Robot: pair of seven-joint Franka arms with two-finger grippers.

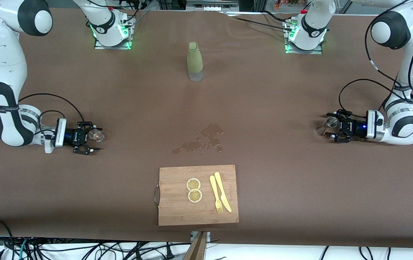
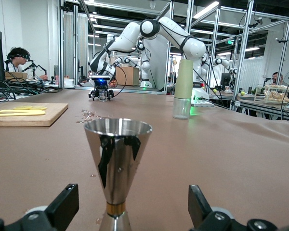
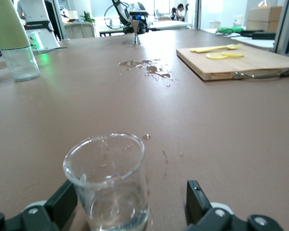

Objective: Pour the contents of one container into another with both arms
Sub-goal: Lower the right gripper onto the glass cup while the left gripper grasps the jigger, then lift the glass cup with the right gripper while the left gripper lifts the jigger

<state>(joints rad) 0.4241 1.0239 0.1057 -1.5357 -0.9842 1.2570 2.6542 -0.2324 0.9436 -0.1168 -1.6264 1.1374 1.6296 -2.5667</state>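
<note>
- The metal jigger (image 2: 117, 166) is seen standing upright on the counter (image 1: 282, 173) at the left arm's end, between the open fingers (image 2: 61, 204) of the left pincer (image 1: 331, 129); no contact with its stem can be made out, so it is judged not yet gripped
- The clear glass (image 3: 107, 185) (a little liquid appears to sit in its bottom) is stood upright at the right arm's end, bracketed by the spread fingers (image 3: 62, 202) of the right pincer (image 1: 90, 140), which is likewise open around it rather than clamped
- The step in hand is judged to be the grasp of both vessels: each pincer should be closed squarely, the jigger taken at its narrow waist where the gold band shows, the glass low on its wall so that it is not tipped
- Both should be lifted level and brought together over the middle of the counter, where a wet spill (image 1: 201, 139) already lies; a slow tilt with rim over rim would be wise
- The tall pale-green bottle (image 1: 194, 61) is stood near the arm bases, well apart from both pincers
- A wooden cutting board (image 1: 177, 213) with two lemon slices (image 1: 194, 190), a yellow fork (image 1: 215, 194) and knife (image 1: 222, 191) lies nearest the front camera, and is best kept out of the pouring path
</note>
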